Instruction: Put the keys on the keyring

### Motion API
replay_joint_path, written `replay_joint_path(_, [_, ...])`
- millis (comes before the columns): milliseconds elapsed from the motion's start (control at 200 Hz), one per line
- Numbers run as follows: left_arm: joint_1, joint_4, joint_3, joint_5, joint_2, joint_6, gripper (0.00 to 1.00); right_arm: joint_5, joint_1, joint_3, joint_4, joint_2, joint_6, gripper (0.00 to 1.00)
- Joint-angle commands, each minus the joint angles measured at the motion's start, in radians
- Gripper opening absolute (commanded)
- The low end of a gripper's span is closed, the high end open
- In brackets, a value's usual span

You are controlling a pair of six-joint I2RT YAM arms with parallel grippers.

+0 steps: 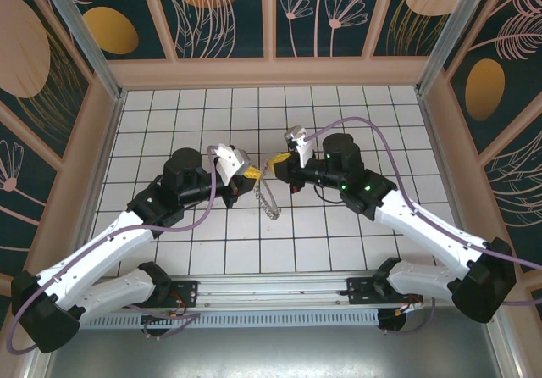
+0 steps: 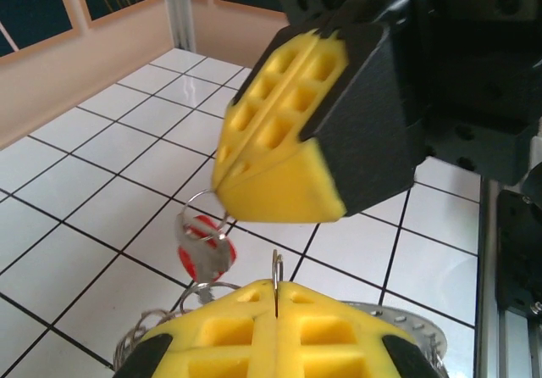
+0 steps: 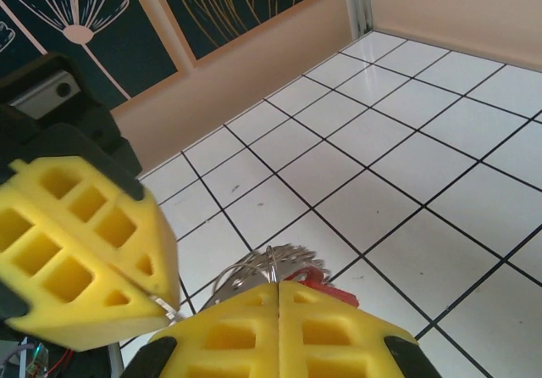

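- Clamps the left gripper (image 2: pixel 276 300) shut on the thin top edge of the keyring (image 2: pixel 412 332), nearest.
- Hangs the key (image 2: pixel 206 253), silver with a red tag, just beyond the keyring, over white tiles (image 2: pixel 93 200).
- Pinches the right gripper (image 2: pixel 222 193) closed on the key's small loop, above and beyond the keyring.

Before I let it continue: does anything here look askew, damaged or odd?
Nothing looks damaged or spilled. The keyring hangs edge-on from the shut left gripper, and the key dangles tilted from the shut right gripper.
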Motion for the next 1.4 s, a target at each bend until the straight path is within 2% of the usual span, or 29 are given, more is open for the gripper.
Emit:
replay_joint_path(0, [-0.004, 0.018, 0.014, -0.037, -0.009, 0.017, 0.0, 0.004, -0.001, 0.022, -0.029, -0.038, -0.015, 0.0])
replay_joint_path(290, [-0.003, 0.029, 0.013, -0.085, -0.005, 0.017, 0.0, 0.014, 0.028, 0.013, -0.061, -0.067, 0.025, 0.0])
replay_joint_path(581, [-0.004, 0.029, 0.013, -0.087, -0.007, 0.014, 0.0, 0.014, 0.066, 0.002, 0.025, -0.041, 0.07, 0.0])
replay_joint_path(1396, [-0.003, 0.029, 0.005, -0.084, -0.015, 0.013, 0.0, 0.071, 0.071, 0.018, 0.012, 0.005, 0.084, 0.0])
